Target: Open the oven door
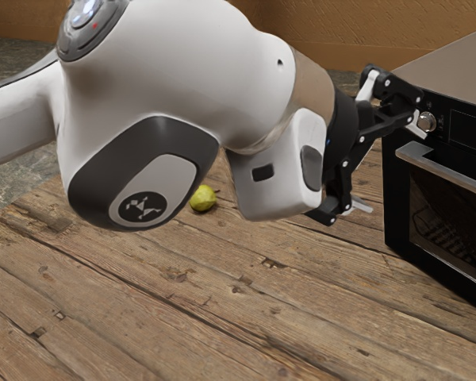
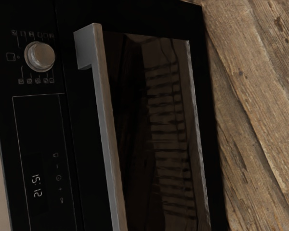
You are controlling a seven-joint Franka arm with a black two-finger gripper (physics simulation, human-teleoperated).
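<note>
Gripper (image 1: 389, 167): wide open, nothing held; fingers well spread, one above the other, prob. so they can pass over & under the bar.
Handle (image 1: 444, 168): metal bar along door's upper edge, just ahead of gripper; set off the front so there's a gap to hook. No grip on it.
Door (image 2: 154, 130): shut, dark glass, on front of oven (image 1: 452, 67), at ext. view's right.
Knob (image 1: 427, 121): above handle's near end, upper finger v. close – contact can't tell. Risk: bumping it on the way in.
Next: prob. line up w/ bar, close, then pull back & down – assuming hinge is at the bottom.
Clock (image 2: 36, 185): lit, on panel beside knob.
Table (image 1: 222, 309): rough wood planks, worn, knotty; carries oven.
Fruit (image 1: 202, 198): yellow-green, behind arm, well apart from oven.
Room: orange-brown wall (image 1: 365, 32), grey mottled floor (image 1: 12, 186).
</note>
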